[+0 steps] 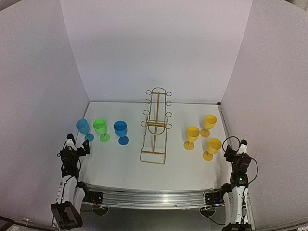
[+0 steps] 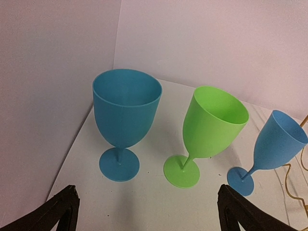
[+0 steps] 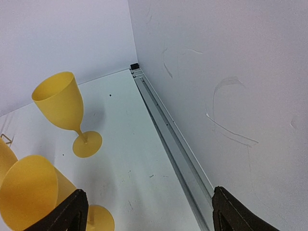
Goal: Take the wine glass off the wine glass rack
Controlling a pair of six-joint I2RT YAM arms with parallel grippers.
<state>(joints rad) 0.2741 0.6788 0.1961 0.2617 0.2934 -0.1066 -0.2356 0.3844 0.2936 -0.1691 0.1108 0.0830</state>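
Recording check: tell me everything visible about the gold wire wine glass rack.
The gold-coloured thin wire wine glass rack is a long, narrow frame with a rounded far end, a crossbar midway and small ring loops down both sides. It sits in the middle of the white table, its length running front to back. Every loop looks empty; nothing but the table touches it. Whether it lies flat or leans cannot be told.

White walls (image 1: pixel 154 48) w/ white tabletop (image 1: pixel 120 163)
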